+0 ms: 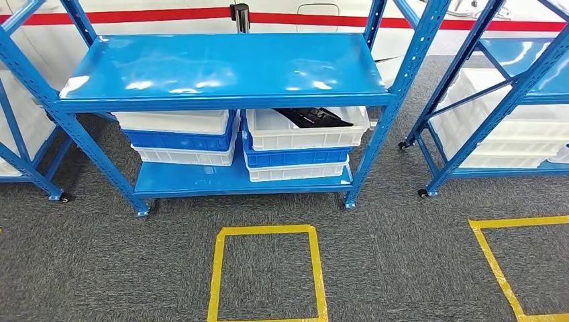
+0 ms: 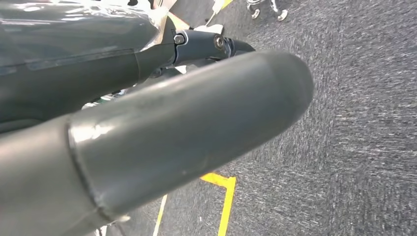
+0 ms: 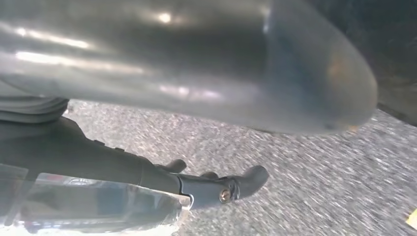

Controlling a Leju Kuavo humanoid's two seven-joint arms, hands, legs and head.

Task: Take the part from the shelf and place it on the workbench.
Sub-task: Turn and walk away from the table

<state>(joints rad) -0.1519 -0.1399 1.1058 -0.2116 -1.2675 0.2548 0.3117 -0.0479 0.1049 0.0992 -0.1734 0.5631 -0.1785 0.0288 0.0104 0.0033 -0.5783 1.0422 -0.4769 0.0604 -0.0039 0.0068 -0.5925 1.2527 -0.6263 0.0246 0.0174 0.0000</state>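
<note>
Grey carpet with yellow tape squares, blue shelf ahead; black part lies in the upper white bin, lower level, right side. Left hand over carpet, holding nothing, fingers loosely extended. Right hand likewise.

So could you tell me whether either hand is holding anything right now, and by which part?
Nothing is held. The left hand and right hand hang over the carpet, and the black part lies in its white bin.

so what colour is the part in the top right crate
Black part, seen best in the head view.
</note>
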